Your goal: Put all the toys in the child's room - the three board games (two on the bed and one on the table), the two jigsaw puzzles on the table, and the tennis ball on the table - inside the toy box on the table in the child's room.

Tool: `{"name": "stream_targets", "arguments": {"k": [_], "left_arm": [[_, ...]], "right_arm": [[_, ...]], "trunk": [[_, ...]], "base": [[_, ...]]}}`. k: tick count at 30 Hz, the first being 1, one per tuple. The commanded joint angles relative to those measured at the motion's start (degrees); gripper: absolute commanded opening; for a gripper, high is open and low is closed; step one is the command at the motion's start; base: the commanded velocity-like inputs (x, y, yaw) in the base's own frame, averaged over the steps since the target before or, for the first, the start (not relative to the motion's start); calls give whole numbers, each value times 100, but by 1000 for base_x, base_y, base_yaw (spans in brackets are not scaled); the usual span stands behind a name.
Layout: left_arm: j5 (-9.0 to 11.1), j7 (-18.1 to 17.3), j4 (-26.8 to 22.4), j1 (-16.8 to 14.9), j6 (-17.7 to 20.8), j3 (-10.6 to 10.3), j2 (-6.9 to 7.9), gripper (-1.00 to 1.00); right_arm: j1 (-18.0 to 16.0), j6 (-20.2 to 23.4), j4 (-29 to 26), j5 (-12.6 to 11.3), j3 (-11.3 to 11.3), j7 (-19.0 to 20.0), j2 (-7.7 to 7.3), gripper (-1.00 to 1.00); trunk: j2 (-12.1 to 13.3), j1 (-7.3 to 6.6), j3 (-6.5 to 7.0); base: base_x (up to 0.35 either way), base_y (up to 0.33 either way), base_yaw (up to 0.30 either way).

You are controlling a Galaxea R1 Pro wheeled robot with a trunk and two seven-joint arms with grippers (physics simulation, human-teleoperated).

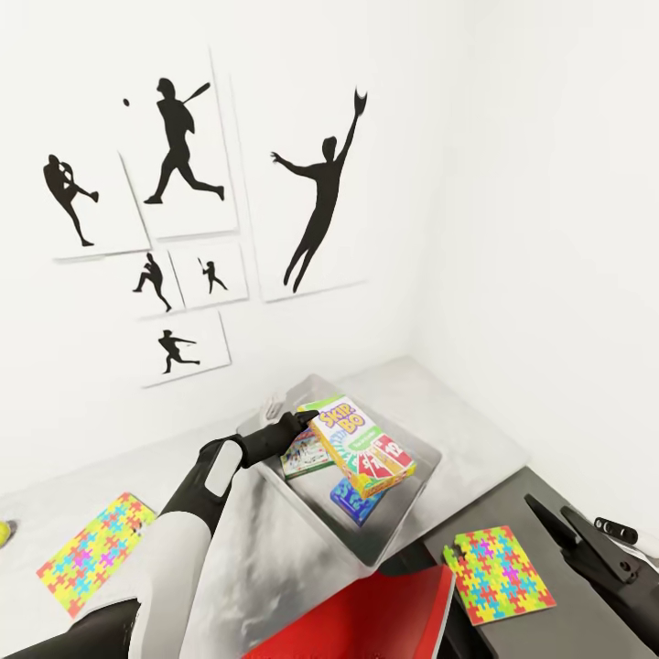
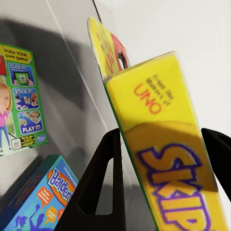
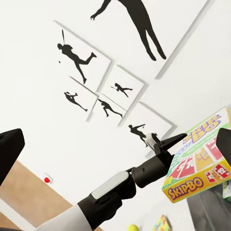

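Head view: I had the left gripper (image 1: 291, 423) over the toy box (image 1: 416, 513) on the light grey table (image 1: 476, 430), clamped on the far end of the Skip-Bo board game (image 1: 361, 446). The game hung tilted above the bin, not yet resting on anything I could confirm. Two other board games lay inside the box already: a green-bordered one (image 1: 302, 455) towards the wall and a blue one (image 1: 351, 501) partly under the Skip-Bo. One jigsaw puzzle (image 1: 91, 552) lay on the grey top to the left, a second (image 1: 497, 575) on the lower dark section to the right, both outside the bin. A sliver of the tennis ball (image 1: 4, 533) showed at the left edge, cut off. The right gripper (image 1: 595, 540) sat low at the right, near the second puzzle; I could not tell its jaw state from here.

Left wrist view: both dark fingers (image 2: 101, 187) pressed the yellow Skip-Bo box (image 2: 163, 144) on edge between them. The blue game (image 2: 38, 197) and the green one (image 2: 19, 96) lay beyond on the bin floor.

Right wrist view: the two fingertips (image 3: 9, 149) stood far apart at opposite edges, nothing between them, so that hand was released. The ball (image 3: 133, 227) showed small at the bottom.

Judgement: third board game at the release step. Next: lower slightly, let go, withdraw, then fetch puzzles and ball.
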Motion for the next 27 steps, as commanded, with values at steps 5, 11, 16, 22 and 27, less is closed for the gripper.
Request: {"name": "stream_targets", "arguments": {"k": [5, 11, 16, 22, 27], "left_arm": [[5, -12, -1, -7, 37, 24, -7, -100], [-1, -11, -1, -7, 37, 13, -7, -100], [-3, -10, -1, -7, 28, 12, -7, -100], [-7, -10, -1, -7, 30, 12, -7, -100], [-6, -10, -1, -7, 28, 6, -7, 100]], "right_arm": [[-5, 48, -2, -8, -2, 6, -1, 100], [3, 28, -2, -3, -4, 15, 4, 100], [4, 11, -2, 3, -32, 23, 7, 100], [4, 13, 2, 4, -37, 24, 8, 100], [4, 13, 6, 1, -37, 24, 8, 100]], "trunk": [[-13, 3, -57], [-13, 3, -72], [-13, 3, -73], [-13, 3, -73], [-13, 3, -73]], "base": [[0, 0, 0], [0, 0, 0], [0, 0, 0], [0, 0, 0], [0, 0, 0]]}}
